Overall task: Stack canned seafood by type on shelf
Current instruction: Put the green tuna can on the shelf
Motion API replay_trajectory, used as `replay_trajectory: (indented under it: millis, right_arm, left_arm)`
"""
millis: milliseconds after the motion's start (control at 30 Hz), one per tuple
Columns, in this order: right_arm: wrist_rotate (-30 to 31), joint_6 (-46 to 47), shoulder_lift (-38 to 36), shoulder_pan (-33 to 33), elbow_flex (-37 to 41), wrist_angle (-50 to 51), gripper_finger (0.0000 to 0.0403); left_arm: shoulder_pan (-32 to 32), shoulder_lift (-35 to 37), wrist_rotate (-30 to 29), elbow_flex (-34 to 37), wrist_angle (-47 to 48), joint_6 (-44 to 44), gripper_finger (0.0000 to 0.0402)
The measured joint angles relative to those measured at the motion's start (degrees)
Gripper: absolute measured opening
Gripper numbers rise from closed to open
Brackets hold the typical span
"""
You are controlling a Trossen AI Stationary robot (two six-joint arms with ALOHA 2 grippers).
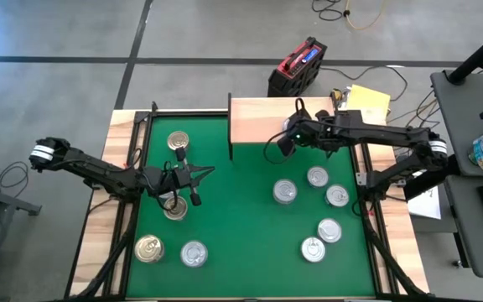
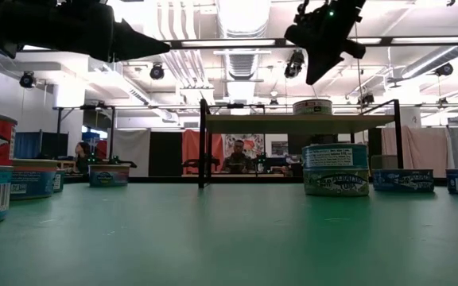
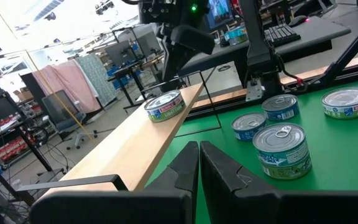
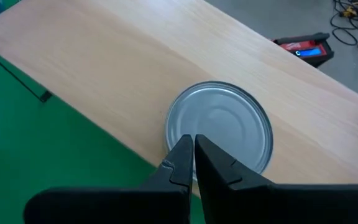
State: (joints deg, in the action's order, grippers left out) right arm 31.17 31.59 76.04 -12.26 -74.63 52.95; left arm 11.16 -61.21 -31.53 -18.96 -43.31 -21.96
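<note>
Cans lie scattered on the green mat (image 1: 250, 218). Left gripper (image 1: 198, 186) hovers, fingers closed and empty, beside a gold-topped can (image 1: 174, 207), the nearest tin to that arm. Farther off, right gripper (image 4: 191, 155), also closed and empty, hangs above one silver can (image 4: 219, 134) standing on the shelf (image 1: 254, 120).
</note>
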Motion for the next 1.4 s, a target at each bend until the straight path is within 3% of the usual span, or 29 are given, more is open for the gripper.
replay_trajectory:
  millis: [700,1400]
  right_arm:
    - [1.4,1.8,5.6,-1.2,0.4,-3.4,0.0009]
    - [3.3,4.9,4.6,-3.2,0.4,13.3,0.0009]
  left_arm:
    - [0.0,0.0,0.0,0.0,-0.2,0.2,0.0000]
    - [0.0,0.0,0.0,0.0,-0.3,0.5,0.0000]
